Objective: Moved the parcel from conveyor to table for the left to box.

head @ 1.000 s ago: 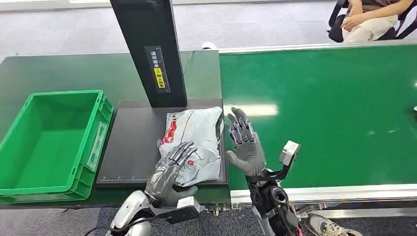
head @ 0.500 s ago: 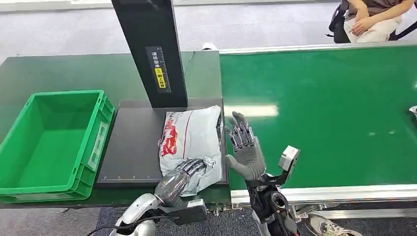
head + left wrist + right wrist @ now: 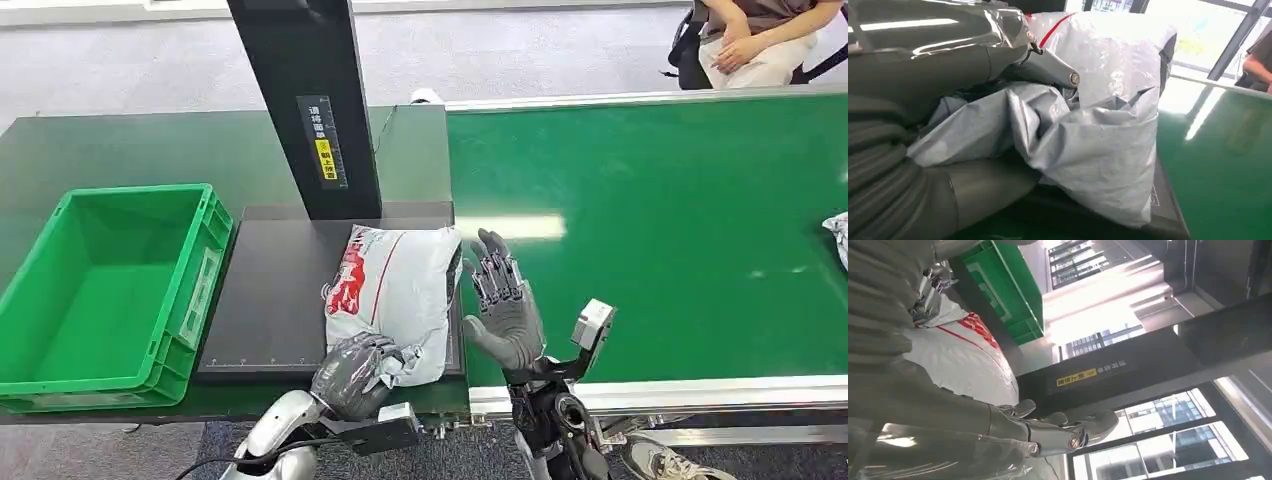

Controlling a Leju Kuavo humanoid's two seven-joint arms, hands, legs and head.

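A grey plastic parcel point(image 3: 395, 295) with red print lies on the black mat point(image 3: 270, 300), bunched up at its near end. My left hand point(image 3: 352, 368) grips that near end; in the left wrist view the parcel point(image 3: 1098, 130) is crumpled between thumb and fingers. My right hand point(image 3: 502, 300) stands upright and open just right of the parcel, palm toward it, at the conveyor's point(image 3: 650, 230) left edge. In the right wrist view the parcel point(image 3: 963, 360) lies beside the fingers point(image 3: 1058, 427).
An empty green crate point(image 3: 105, 290) sits left of the mat. A black post point(image 3: 305, 100) with a yellow label rises behind the mat. Another parcel point(image 3: 838, 235) enters at the conveyor's right edge. A person point(image 3: 750, 40) sits beyond the belt.
My left hand has moved down and closed on the parcel's near end, bunching it. The right hand stays upright beside it. A second parcel has come further in at the right.
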